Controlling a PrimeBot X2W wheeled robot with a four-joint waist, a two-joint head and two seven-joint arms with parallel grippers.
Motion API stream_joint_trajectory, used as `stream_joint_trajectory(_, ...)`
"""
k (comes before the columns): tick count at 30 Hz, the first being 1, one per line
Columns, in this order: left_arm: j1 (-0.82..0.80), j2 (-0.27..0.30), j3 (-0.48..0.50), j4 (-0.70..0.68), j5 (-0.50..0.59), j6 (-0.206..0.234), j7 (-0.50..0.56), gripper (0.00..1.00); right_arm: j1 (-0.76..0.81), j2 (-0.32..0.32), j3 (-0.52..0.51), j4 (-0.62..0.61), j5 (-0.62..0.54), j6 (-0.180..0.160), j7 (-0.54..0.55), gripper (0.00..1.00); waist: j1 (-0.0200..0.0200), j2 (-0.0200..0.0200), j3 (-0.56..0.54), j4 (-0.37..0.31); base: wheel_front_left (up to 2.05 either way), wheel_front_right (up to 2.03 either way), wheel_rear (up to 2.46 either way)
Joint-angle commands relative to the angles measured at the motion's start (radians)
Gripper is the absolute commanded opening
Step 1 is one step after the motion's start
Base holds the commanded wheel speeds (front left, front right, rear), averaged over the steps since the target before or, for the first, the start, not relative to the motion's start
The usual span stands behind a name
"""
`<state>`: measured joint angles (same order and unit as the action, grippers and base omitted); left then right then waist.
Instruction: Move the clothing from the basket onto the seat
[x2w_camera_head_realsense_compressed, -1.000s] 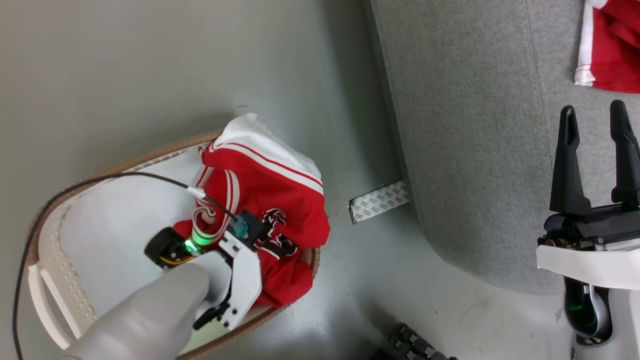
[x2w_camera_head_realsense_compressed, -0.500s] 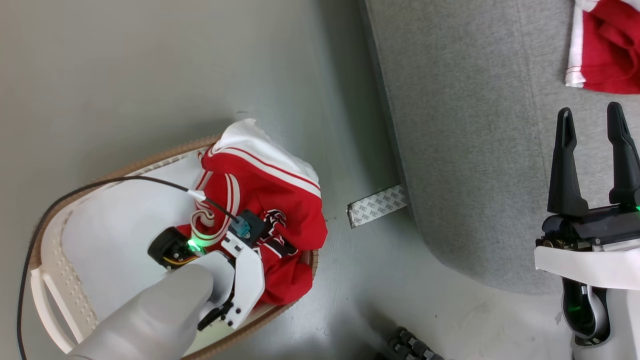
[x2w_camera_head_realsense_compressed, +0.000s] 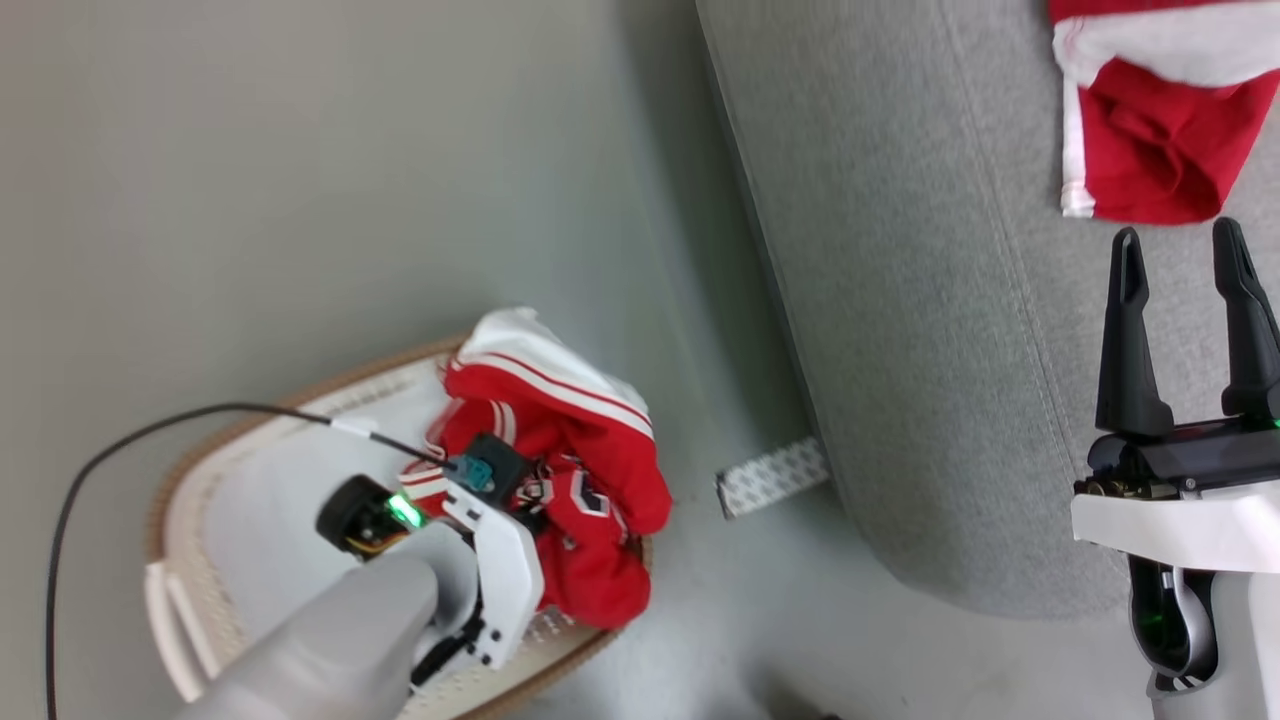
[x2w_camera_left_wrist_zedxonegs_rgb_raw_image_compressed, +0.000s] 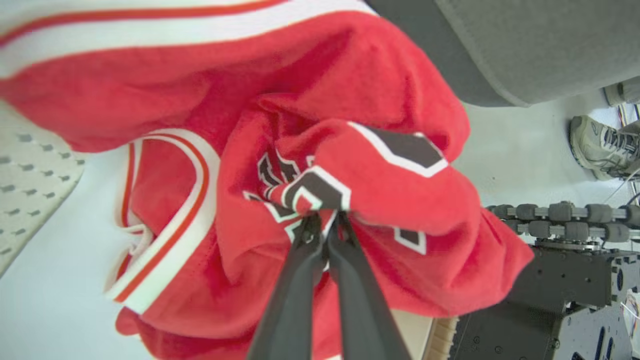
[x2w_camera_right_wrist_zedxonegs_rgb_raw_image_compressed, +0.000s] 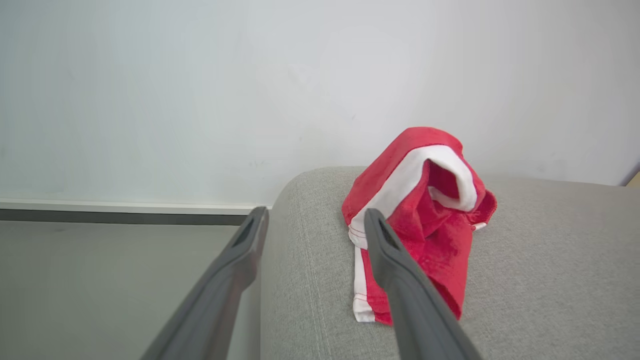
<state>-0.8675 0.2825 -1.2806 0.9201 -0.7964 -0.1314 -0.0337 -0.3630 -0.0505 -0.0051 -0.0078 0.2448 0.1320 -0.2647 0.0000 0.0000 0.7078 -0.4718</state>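
The head camera looks steeply down on the basket (x2w_camera_head_realsense_compressed: 188, 515) and sofa (x2w_camera_head_realsense_compressed: 900, 300). It shares the lettered jersey (x2w_camera_left_wrist_zedxonegs_rgb_raw_image_compressed: 400, 190) with the close-in left wrist camera, and the sofa's red garment (x2w_camera_right_wrist_zedxonegs_rgb_raw_image_compressed: 430, 240) with the low, level right one.

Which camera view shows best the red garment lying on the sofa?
The right wrist view: nearly the whole garment shows, just beyond the right gripper. The head view cuts it off at its top edge.
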Motion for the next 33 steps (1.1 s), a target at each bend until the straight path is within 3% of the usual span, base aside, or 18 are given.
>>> stream_joint_trajectory(1, 0.02, -0.01, -0.001, 0.0, -0.017, 0.002, -0.02, 0.0, 0.017, 0.0, -0.007, 0.005, -0.009, -0.003, 0.001, 1.0, 0.0, 0.0, -0.067, 0.039, 0.0, 0.0, 0.0)
stream_joint_trajectory(8, 0.069, -0.052, -0.001, 0.006, -0.061, 0.002, -0.096, 0.0, 0.046, -0.001, -0.024, 0.024, -0.058, -0.003, 0.001, 1.0, 0.0, 0.0, -0.209, 0.092, 0.0, 0.0, 0.0)
stream_joint_trajectory(22, 0.133, -0.128, 0.007, -0.03, -0.118, 0.002, -0.222, 0.0, 0.128, -0.079, -0.034, 0.074, -0.034, -0.003, 0.001, 1.0, 0.0, 0.0, -0.48, 0.213, 0.0, 0.0, 0.0)
stream_joint_trajectory(27, 0.125, -0.118, 0.044, -0.069, -0.128, 0.002, -0.232, 0.0, 0.15, -0.094, -0.019, 0.086, -0.026, -0.003, 0.001, 1.0, 0.0, 0.0, -0.539, 0.247, 0.0, 0.0, 0.0)
stream_joint_trajectory(33, 0.111, -0.074, 0.161, -0.184, -0.07, 0.015, -0.231, 0.0, 0.176, -0.096, 0.008, 0.108, -0.013, -0.003, 0.001, 1.0, 0.0, 0.0, -0.589, 0.276, 0.0, 0.0, 0.0)
